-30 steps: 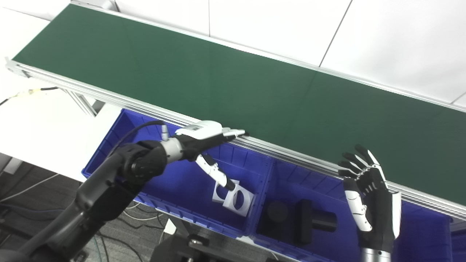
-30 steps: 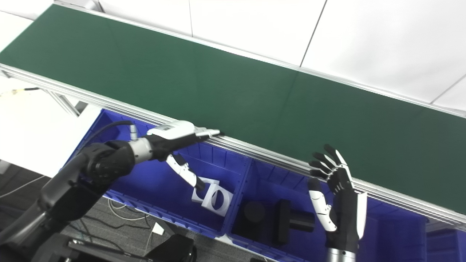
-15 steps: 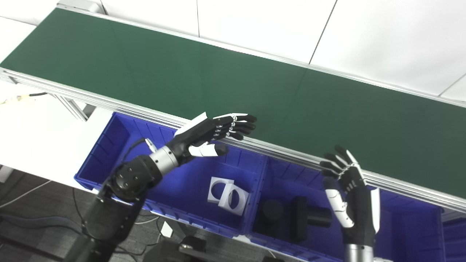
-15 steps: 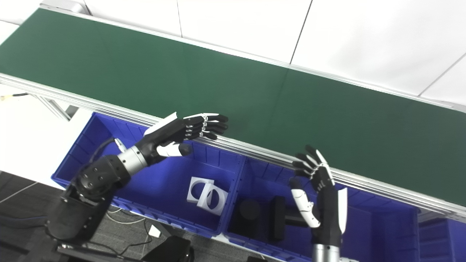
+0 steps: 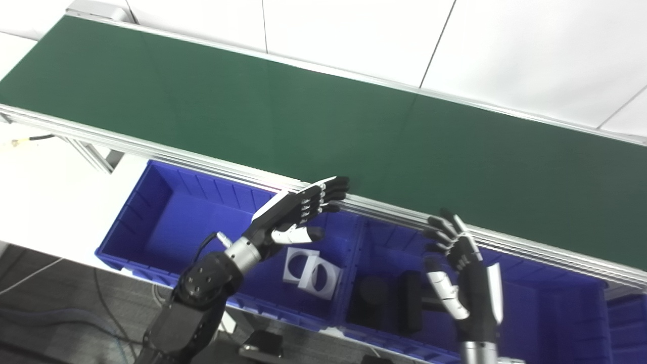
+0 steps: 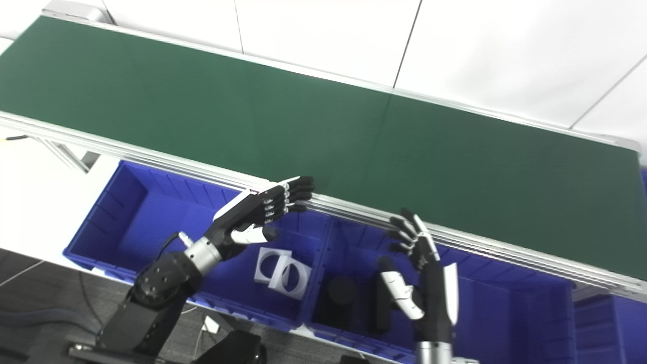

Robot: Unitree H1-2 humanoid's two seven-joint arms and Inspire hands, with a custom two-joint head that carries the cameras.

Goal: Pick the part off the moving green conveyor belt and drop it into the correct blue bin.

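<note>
White panelled wall behind; long matte green conveyor belt (image 5: 323,121) running left to right, aluminium rails along its near edge, bare of any part in view. Below, near side: left blue bin (image 5: 202,217) holding two white square ring parts (image 5: 311,267); next blue bin (image 5: 546,313) holding dark cylindrical parts (image 5: 371,298). Left hand (image 5: 298,215) flat, fingers close together, empty, at the rail. Right hand (image 5: 462,283) upright, fingers apart, empty. Probably light, rigid, smooth plastic; likely best pinched across opposite flat sides.
</note>
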